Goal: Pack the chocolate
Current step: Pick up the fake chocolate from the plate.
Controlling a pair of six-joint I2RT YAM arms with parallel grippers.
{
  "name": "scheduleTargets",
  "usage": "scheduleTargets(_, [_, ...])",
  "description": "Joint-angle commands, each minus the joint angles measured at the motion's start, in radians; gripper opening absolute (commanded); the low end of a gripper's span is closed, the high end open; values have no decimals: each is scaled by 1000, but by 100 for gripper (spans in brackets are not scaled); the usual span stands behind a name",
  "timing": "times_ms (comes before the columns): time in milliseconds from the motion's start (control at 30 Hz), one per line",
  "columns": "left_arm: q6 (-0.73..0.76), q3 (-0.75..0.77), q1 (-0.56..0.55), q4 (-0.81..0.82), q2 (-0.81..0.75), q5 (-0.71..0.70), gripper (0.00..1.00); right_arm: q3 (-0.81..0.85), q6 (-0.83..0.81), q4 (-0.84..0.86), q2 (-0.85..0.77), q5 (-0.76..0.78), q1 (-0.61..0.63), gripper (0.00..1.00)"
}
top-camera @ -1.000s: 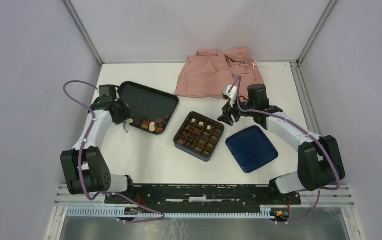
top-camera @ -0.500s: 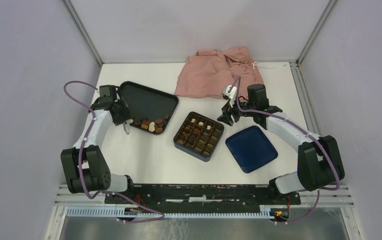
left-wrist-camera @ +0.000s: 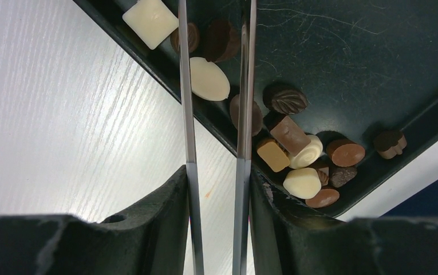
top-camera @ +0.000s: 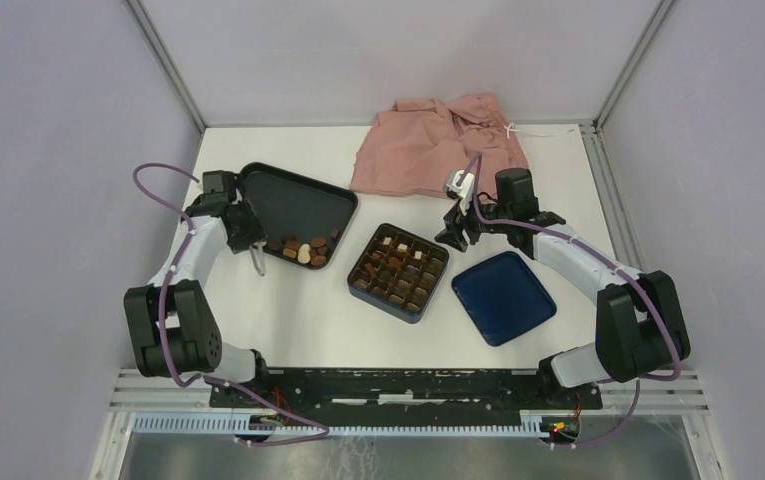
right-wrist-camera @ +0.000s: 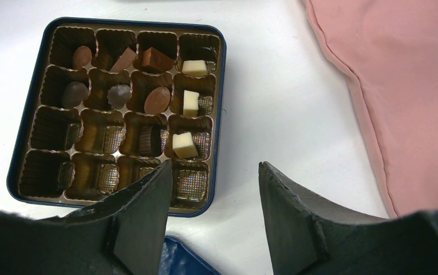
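Loose chocolate [top-camera: 303, 248] [left-wrist-camera: 302, 154] in dark, tan and cream pieces lies heaped in the near corner of the black tray [top-camera: 298, 200] [left-wrist-camera: 348, 69]. My left gripper [top-camera: 246, 238] [left-wrist-camera: 216, 172] is shut on a pair of metal tweezers [top-camera: 258, 262] [left-wrist-camera: 189, 132]. Their blades reach over the tray's rim above a few pieces, and their tips are out of frame. The blue box [top-camera: 399, 270] [right-wrist-camera: 222, 114] holds several pieces in its brown gridded insert. My right gripper [top-camera: 455, 235] [right-wrist-camera: 215, 166] hovers open beside the box's far right corner, with nothing between its fingers.
The box's blue lid [top-camera: 503, 296] lies on the table to the right of the box. A pink garment [top-camera: 438, 145] [right-wrist-camera: 411, 86] is bunched at the back, just behind my right arm. Grey walls close in both sides.
My left arm has barely moved. The right arm has not moved.
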Motion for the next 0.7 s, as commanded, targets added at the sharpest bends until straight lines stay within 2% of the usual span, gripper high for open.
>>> scheduleTargets(0, [0, 45, 8, 9, -37, -3, 45, 32, -13, 14, -14, -29, -1, 63])
scheduleTargets(233, [1, 34, 7, -18, -95, -4, 45, 32, -13, 13, -12, -32, -1, 63])
scheduleTargets(667, [2, 42, 7, -43, -72, -3, 46, 32, -13, 13, -23, -33, -1, 63])
